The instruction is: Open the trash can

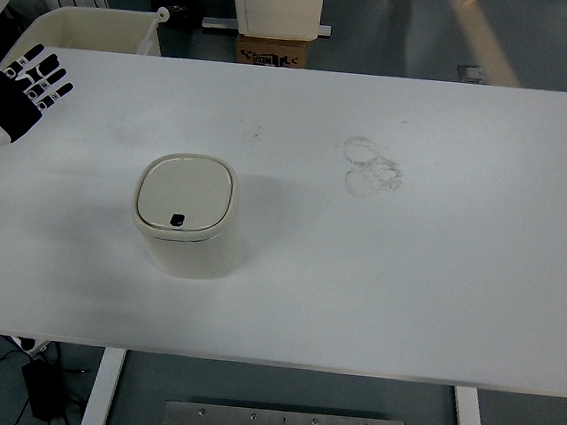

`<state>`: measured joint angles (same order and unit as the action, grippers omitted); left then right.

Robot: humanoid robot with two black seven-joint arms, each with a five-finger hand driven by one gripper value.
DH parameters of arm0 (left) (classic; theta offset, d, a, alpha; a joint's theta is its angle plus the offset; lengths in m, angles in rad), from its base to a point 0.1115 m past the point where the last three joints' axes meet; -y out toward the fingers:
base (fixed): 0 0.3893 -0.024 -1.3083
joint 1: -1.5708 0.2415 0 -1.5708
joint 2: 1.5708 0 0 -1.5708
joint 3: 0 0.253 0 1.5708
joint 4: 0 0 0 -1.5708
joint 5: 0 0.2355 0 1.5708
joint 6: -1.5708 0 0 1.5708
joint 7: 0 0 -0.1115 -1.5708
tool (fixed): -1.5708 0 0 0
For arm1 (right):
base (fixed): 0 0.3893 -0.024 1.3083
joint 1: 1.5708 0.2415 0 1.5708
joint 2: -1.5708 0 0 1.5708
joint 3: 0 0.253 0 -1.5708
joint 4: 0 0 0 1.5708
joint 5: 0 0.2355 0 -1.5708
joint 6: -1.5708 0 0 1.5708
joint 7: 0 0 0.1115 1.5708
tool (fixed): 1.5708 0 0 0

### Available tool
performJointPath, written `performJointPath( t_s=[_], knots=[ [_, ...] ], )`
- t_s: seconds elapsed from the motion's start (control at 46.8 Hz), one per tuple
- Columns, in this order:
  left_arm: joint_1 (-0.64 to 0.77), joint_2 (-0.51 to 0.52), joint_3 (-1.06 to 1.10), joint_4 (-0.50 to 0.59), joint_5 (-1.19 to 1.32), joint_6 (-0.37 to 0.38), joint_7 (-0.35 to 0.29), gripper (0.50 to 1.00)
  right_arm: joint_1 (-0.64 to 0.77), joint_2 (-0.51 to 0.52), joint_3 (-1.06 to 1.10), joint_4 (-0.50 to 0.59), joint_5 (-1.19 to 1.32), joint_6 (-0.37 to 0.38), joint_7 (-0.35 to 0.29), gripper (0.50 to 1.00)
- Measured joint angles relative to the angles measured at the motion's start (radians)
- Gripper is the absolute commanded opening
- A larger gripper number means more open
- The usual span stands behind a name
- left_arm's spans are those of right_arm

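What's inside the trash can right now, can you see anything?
No. The trash can stands on the table with its lid shut, so the inside is covered. Only the lid and its small dark button show.

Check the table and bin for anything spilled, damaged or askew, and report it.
Nothing spilled or broken. The bin stands upright with its lid shut. The only oddity is a cluster of faint ring-shaped smudges on the table, right of the bin. The left hand sits open near the table's left edge.
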<state>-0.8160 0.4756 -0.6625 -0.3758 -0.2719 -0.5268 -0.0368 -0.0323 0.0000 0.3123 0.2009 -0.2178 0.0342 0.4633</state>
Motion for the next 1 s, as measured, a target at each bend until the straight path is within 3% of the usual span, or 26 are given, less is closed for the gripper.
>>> performJointPath(
  t_s=[1.004],
  knots=[
    [-0.008,-0.014,0.006,-0.004,0.006,0.024,0.006,1.0,0.0,0.0,0.001,0.0,0.0,-0.001,0.0,0.991]
  ],
)
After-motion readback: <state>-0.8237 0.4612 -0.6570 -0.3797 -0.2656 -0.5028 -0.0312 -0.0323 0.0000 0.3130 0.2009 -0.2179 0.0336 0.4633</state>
